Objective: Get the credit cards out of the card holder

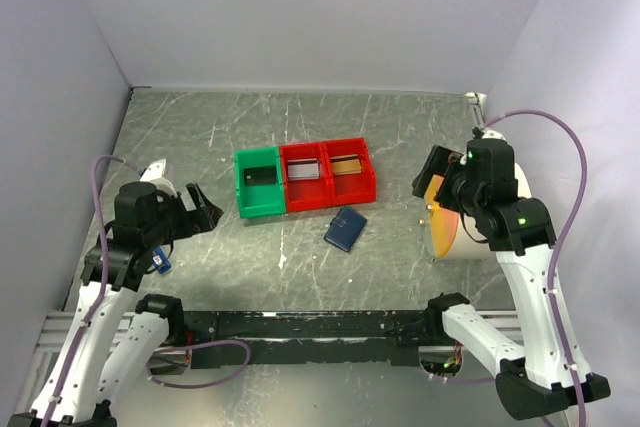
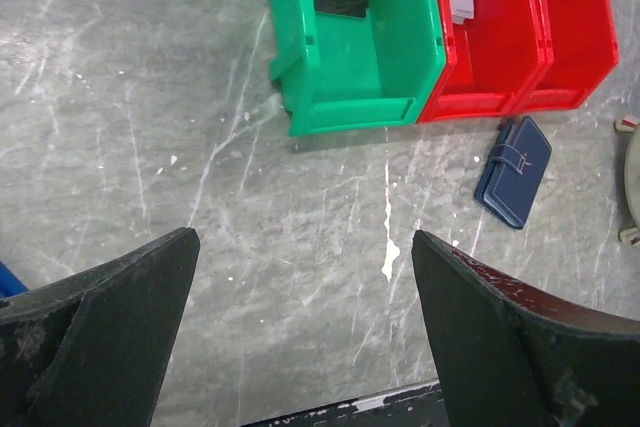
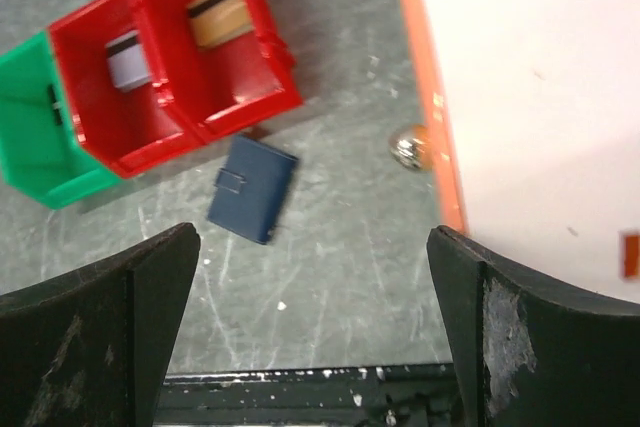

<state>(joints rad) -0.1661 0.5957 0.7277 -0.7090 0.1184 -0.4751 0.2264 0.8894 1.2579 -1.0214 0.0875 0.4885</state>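
Table: grey marbled table [image 1: 200, 137].
Bins: green bin [image 1: 262, 207], middle red bin [image 1: 308, 197] and right red bin [image 1: 356, 190], touching in a row.
Credit cards: dark card [image 1: 260, 175] in the green bin; silvery grey card [image 1: 305, 170] in the middle red bin; tan-brown card [image 1: 347, 163] in the right red bin.
Card holder: navy card holder [image 1: 345, 229], folded shut, lies flat just in front of the red bins.
Left gripper: left gripper [image 2: 305, 237] hangs at the left, jaws spread wide, holding nothing.
Right gripper: right gripper [image 3: 312, 232], jaws wide apart and empty, beside a white object with an orange edge [image 3: 520, 97].
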